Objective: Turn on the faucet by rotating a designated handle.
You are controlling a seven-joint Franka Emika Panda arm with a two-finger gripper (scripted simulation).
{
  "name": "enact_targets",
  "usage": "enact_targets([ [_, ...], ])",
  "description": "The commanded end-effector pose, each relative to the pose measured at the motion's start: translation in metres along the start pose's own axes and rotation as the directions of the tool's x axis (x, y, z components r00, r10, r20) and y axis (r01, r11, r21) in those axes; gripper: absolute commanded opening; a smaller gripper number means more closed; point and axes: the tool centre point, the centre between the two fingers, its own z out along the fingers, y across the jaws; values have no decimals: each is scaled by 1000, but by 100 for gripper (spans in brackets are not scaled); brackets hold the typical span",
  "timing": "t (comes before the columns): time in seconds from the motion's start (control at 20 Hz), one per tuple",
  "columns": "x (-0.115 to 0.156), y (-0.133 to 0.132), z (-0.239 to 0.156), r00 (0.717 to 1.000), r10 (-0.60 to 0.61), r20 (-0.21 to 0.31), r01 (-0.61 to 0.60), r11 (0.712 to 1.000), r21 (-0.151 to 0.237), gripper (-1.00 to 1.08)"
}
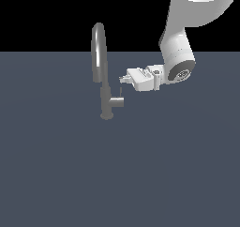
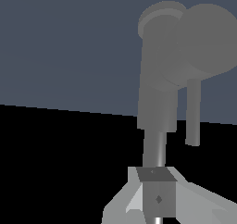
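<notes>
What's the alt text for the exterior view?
A white robot arm's gripper reaches in from the exterior view's right, just above the thin handle on the side stub of a grey gooseneck faucet, which stands on a flat slate-blue surface against black.

The arm [image 1: 187,19] is made of smooth, glossy white rounded links. Its wrist joint ends in a dark grey round cap [image 1: 182,73] with a lighter ring. The hand [image 1: 143,78] is a white, boxy block with pale grey jaws.
</notes>
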Motion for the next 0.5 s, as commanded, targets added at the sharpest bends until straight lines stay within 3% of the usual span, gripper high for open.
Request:
enact_targets([
  [0.0,13,-4,3,999,30,34,-31,999,31,-100],
  [0.45,38,-8,9,993,78,91,-85,993,79,-100],
])
